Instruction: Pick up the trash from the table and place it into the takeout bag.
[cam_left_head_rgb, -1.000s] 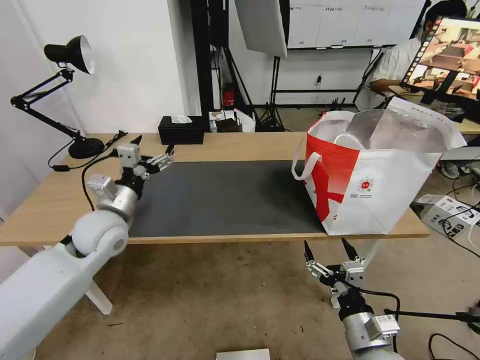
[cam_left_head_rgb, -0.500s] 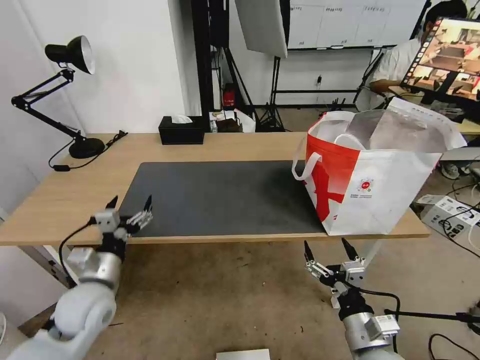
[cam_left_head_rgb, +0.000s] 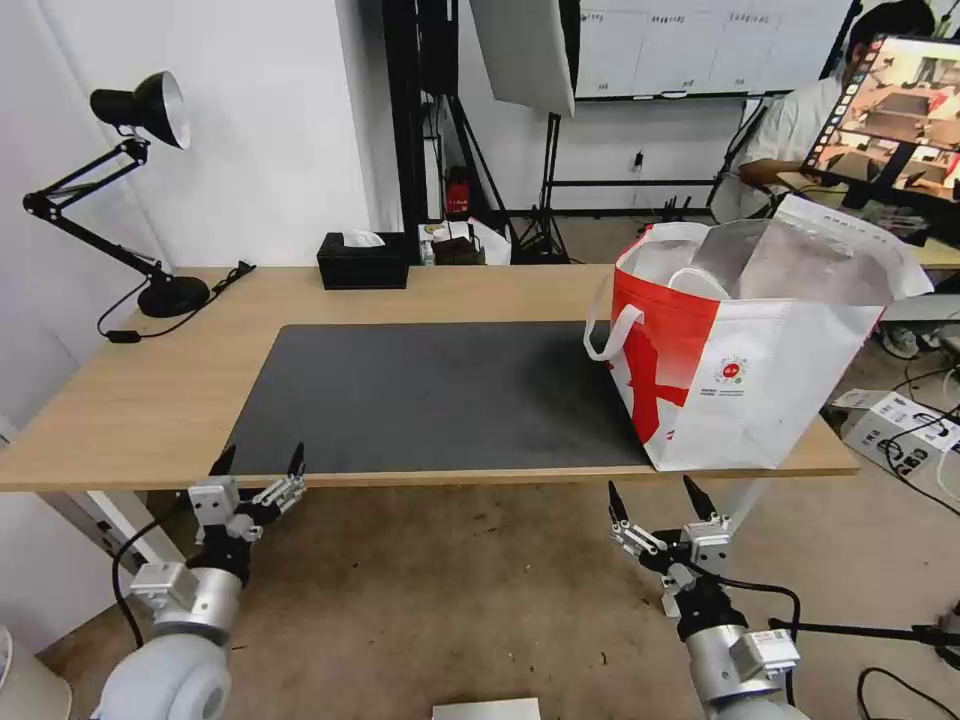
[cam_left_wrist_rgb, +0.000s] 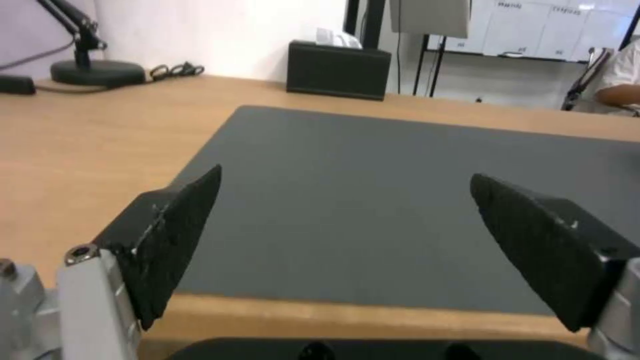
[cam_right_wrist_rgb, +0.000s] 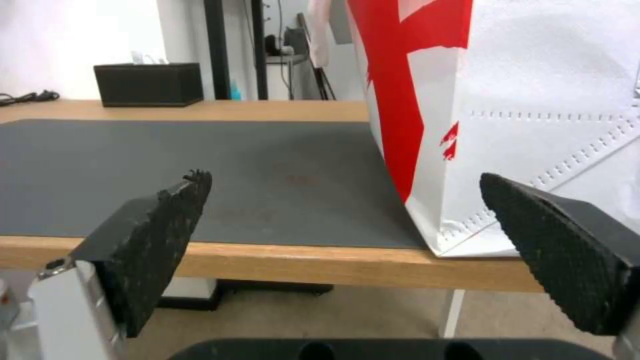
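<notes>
Now that the left gripper (cam_left_head_rgb: 258, 466) has dropped back to the table's (cam_left_head_rgb: 140, 400) front edge — spread, empty — clearing looks finished; right gripper (cam_left_head_rgb: 655, 493) hangs likewise spread.

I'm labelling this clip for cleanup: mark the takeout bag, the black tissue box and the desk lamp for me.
takeout bag (cam_left_head_rgb: 790, 390): head view, white front panel right of the logo.
black tissue box (cam_left_head_rgb: 362, 265): head view, front face.
desk lamp (cam_left_head_rgb: 172, 295): head view, round black base.

The bag (cam_left_head_rgb: 760, 370) stands on the table's (cam_left_head_rgb: 150, 400) right end, partly on the mat (cam_left_head_rgb: 430, 400); tissue box (cam_left_head_rgb: 363, 260) and lamp (cam_left_head_rgb: 120, 190) sit behind, left.
</notes>
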